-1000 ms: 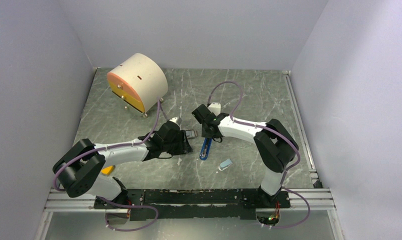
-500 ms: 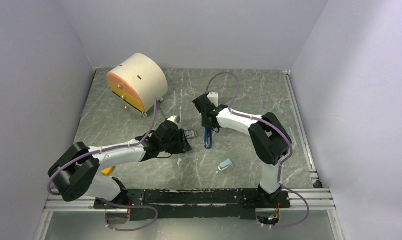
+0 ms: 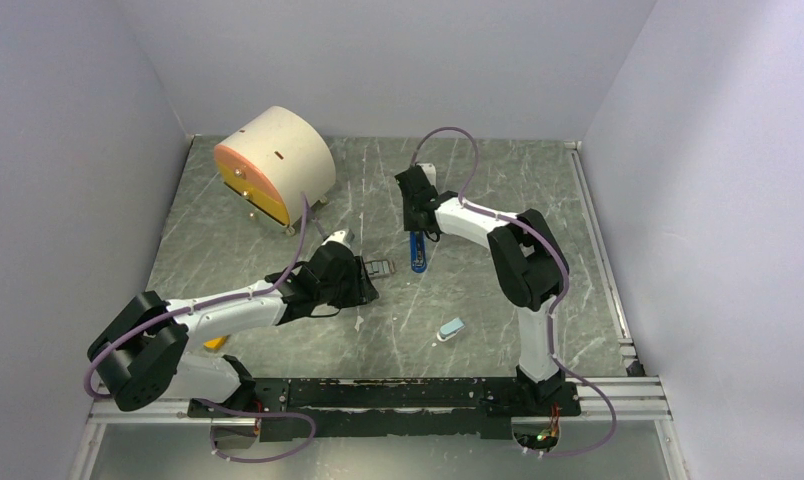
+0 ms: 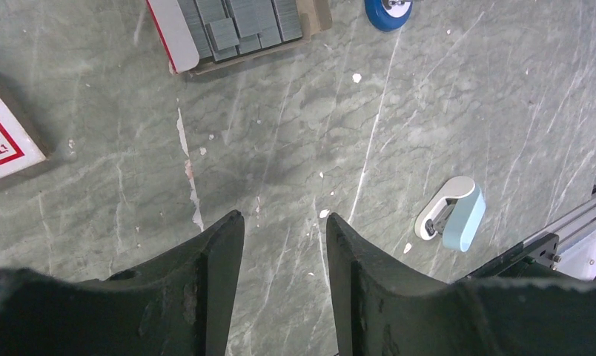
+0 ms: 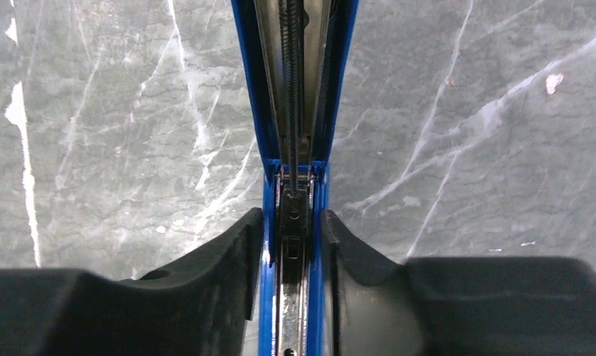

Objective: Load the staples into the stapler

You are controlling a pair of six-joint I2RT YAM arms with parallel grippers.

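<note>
Your right end effector (image 5: 293,245) grips the long blue-bodied stapler (image 5: 295,89), opened up. Your left end effector (image 4: 284,230) stands half-open, empty, above the table (image 4: 428,111); dark-grey metal staples (image 4: 239,22) sit at its 11 o'clock.

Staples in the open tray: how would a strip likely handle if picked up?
The staples look like thin flat strips, so probably light but brittle. One shorter piece suggests they snap apart easily. Their smooth metal sides may slip in a pinch.
</note>
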